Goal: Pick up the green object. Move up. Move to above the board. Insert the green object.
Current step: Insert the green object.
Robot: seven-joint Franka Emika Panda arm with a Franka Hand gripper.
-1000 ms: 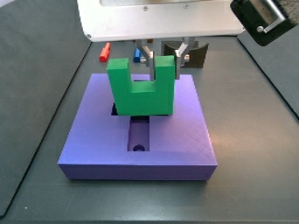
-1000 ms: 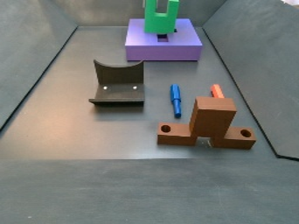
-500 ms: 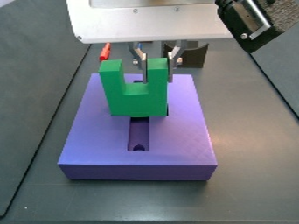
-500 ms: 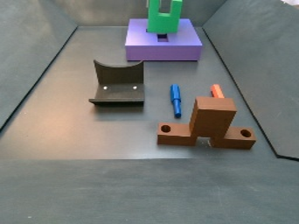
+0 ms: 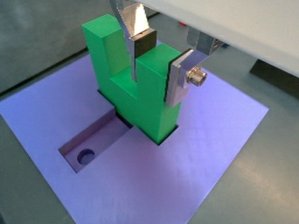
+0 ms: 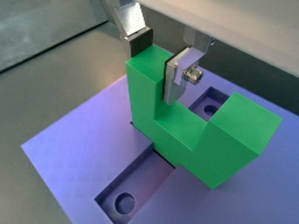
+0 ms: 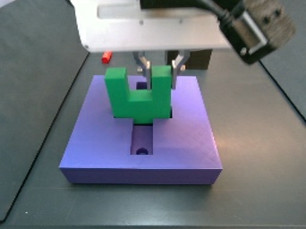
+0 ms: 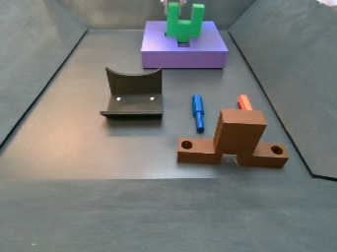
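The green object (image 5: 131,109) stands upright with its base down in the recess of the purple board (image 5: 216,149), prongs pointing up. My gripper (image 5: 158,70) is shut on one prong: one finger is in the notch, the other presses the prong's outer face. In a wrist view the gripper (image 6: 158,63) holds the green object (image 6: 193,140) near the prong's top, over the board (image 6: 76,149). In both side views the green object (image 7: 129,100) (image 8: 184,22) rises from the board (image 7: 180,148) (image 8: 184,54), with the gripper (image 7: 159,70) directly above it.
A slot with a round hole (image 7: 142,143) lies open in the board in front of the green object. On the floor nearer the camera sit a dark olive curved block (image 8: 132,94), a blue pin (image 8: 198,111), a red pin (image 8: 242,101) and a brown piece (image 8: 235,138).
The gripper has come down with the green object, whose base now sits lower in the board's recess. It also shifted slightly left in a side view.
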